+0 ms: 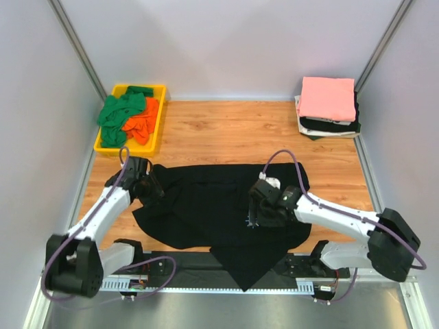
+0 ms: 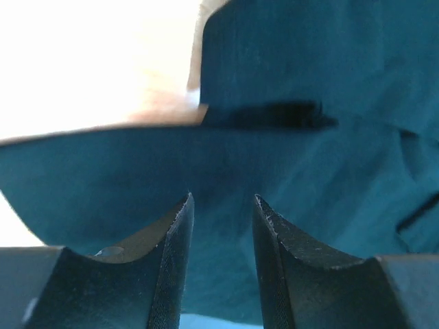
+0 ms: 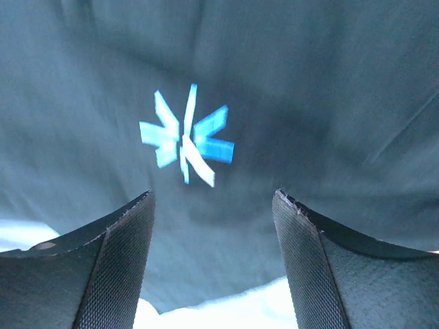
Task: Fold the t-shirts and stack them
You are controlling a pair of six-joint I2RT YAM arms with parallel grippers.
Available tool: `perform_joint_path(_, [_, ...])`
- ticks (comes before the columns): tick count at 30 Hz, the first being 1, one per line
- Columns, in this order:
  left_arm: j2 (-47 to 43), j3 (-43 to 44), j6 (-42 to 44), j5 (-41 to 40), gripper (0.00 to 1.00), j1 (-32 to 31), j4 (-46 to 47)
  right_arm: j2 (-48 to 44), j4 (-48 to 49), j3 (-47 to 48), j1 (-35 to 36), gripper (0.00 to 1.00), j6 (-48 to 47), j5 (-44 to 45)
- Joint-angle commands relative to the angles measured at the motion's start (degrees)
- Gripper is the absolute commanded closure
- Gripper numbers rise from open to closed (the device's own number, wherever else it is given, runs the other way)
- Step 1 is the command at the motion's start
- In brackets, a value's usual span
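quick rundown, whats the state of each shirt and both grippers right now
black t-shirt: unfolded, spread out, a bit rumpled
pink t-shirt: folded, on top of the far-right stack
green t-shirts: crumpled in the yellow tray
orange t-shirt: crumpled in the tray
left gripper: open, narrow gap, at the black shirt's left edge
right gripper: open, over the starburst print

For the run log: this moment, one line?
black t-shirt: spread, unfolded | left gripper: jaws open | right gripper: jaws open over print
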Motion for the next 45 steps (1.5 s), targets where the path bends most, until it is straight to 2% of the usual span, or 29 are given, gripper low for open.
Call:
perform_joint_path(1, [8.3, 3.7, -1.0, -0.4, 0.53, -1.0, 7.9, 4.3, 4.1, 6.6, -7.5, 0.29, -7.2, 1.3])
perform_joint_path(5, [18.4, 9.9, -0.2, -2.8, 0.55, -1.2, 8.4, 12.8, 5.1, 10.6, -15.7, 0.30, -13.2, -0.4])
perform_joint_path(7, [21.4, 11.5, -0.2, -3.4, 0.57, -1.2, 7.2, 14.9, 5.0, 11.6, -16.8, 0.30, -14.9, -0.6])
perform_joint_path(11, [20.5, 12.1, 0.5, -9.8, 0.56, -1.2, 7.2, 13.0, 5.1, 11.0, -18.5, 0.30, -15.7, -1.3])
perform_joint_path(16, [19.3, 12.3, 0.3, -14.5, 0.49, -0.6, 4.7, 9.1, 4.8, 9.4, -20.0, 0.30, -16.2, -2.5])
perform_joint_path(21, [18.4, 8.6, -0.8, -14.7, 0.44, -0.6, 8.0, 7.2, 3.9, 9.0, -20.6, 0.30, -17.3, -3.3])
perform_joint_path(26, [21.5, 6.6, -1.6, -12.7, 0.45, -0.6, 12.1, 6.6, 3.5, 8.7, -22.0, 0.30, -18.3, -3.9])
perform_joint_path(32, [24.5, 6.3, -2.5, -11.5, 0.56, -0.6, 14.8, 4.6, 2.9, 7.1, -24.4, 0.31, -18.8, -4.0])
perform_joint_path(37, [22.7, 5.8, -2.8, -12.8, 0.83, -0.6, 15.0, 3.4, 2.4, 6.0, -25.5, 0.32, -19.2, -3.8])
perform_joint_path(38, [22.2, 5.8, -3.0, -12.9, 0.92, -0.6, 14.1, 3.2, 2.2, 6.0, -25.8, 0.32, -19.3, -3.8])
perform_joint_path(41, [20.3, 6.4, -3.0, -13.3, 1.00, -0.6, 12.4, 2.6, 1.9, 6.0, -26.1, 0.32, -19.1, -3.5])
perform_joint_path(45, [16.2, 7.5, -2.7, -13.9, 1.00, -0.5, 9.6, 1.6, 2.3, 5.9, -27.2, 0.32, -18.3, -4.7])
